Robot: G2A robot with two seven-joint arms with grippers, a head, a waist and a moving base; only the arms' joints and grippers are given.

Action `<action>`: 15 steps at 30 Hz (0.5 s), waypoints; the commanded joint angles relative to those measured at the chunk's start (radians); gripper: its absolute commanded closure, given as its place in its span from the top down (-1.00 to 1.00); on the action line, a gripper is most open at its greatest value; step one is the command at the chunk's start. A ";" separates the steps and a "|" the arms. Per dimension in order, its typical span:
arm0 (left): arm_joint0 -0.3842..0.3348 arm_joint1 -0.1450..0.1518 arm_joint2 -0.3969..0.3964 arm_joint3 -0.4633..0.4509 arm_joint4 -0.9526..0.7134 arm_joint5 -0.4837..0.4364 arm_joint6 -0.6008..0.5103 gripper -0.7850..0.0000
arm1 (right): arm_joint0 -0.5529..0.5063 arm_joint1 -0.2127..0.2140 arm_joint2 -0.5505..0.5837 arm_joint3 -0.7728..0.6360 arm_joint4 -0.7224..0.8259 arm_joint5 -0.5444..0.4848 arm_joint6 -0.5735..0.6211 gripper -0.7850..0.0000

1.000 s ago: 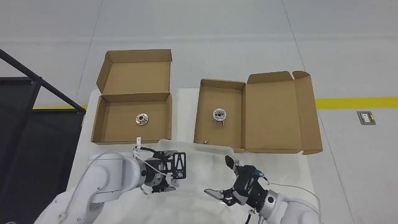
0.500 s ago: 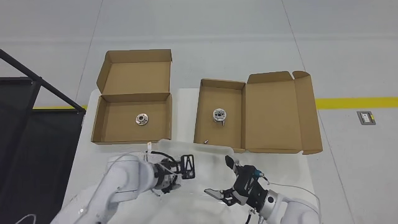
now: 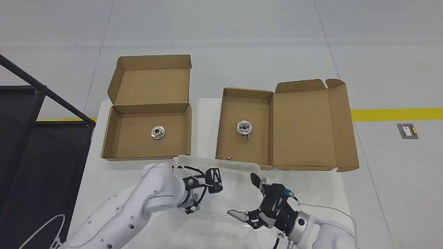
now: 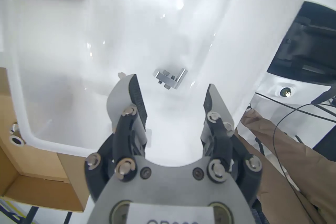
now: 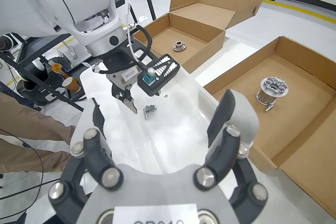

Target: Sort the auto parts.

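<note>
Left gripper point(image 4: 171, 93) hangs spread wide over a small metal bracket point(image 4: 170, 78) in the white tub point(image 4: 52, 78), holding nothing.

The bracket lies on the tub's glossy floor, just ahead of the gap between the jaws and skewed to them, with the tub's side wall close by. If the fingers close off-centre, one pad is likely to reach it first and skate it across the slick plastic, or tip it on its bent leg. The finger on the wall side may also catch that wall on the way down. The right gripper point(image 5: 163, 100), also spread and empty, sits over the same tub, so the arms could crowd each other. The left box point(image 3: 131, 138) holds a flange point(image 3: 158, 133) and the right box point(image 3: 232, 124) a round housing point(image 3: 243, 127). Neither resembles the bracket, so it could be sorted into the wrong box.
</note>
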 commanded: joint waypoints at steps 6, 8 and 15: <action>-0.048 -0.036 0.057 0.085 -0.016 0.074 -0.041 0.00 | 0.000 0.000 0.000 0.000 0.000 0.000 0.000 1.00; -0.057 -0.044 0.067 0.102 -0.009 0.090 -0.043 -0.01 | 0.000 0.000 0.000 0.000 0.000 0.000 0.000 1.00; -0.078 -0.071 0.098 0.169 0.010 0.125 -0.026 0.02 | 0.000 0.000 0.000 0.000 0.000 0.000 0.000 1.00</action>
